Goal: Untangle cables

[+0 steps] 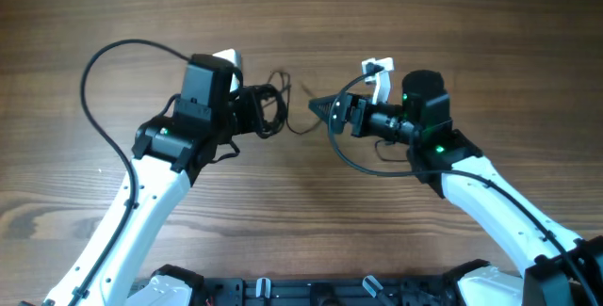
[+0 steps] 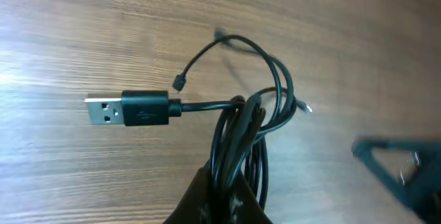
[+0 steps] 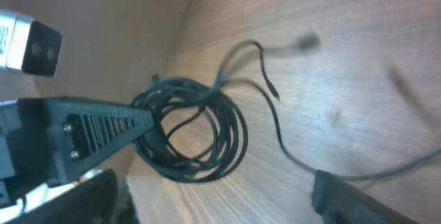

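Light-brown wood-grain table (image 1: 311, 240) fills background; even lighting, faint sheen.

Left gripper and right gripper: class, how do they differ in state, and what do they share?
The left gripper has its jaws shut; the right gripper has them wide apart. The left gripper clamps the cables; the right gripper grips nothing. Both are black and point toward each other.

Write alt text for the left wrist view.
The left gripper pinches a bundle of thin black cables over a wooden table, a USB plug sticking out to the left. The right gripper is a blur at right.
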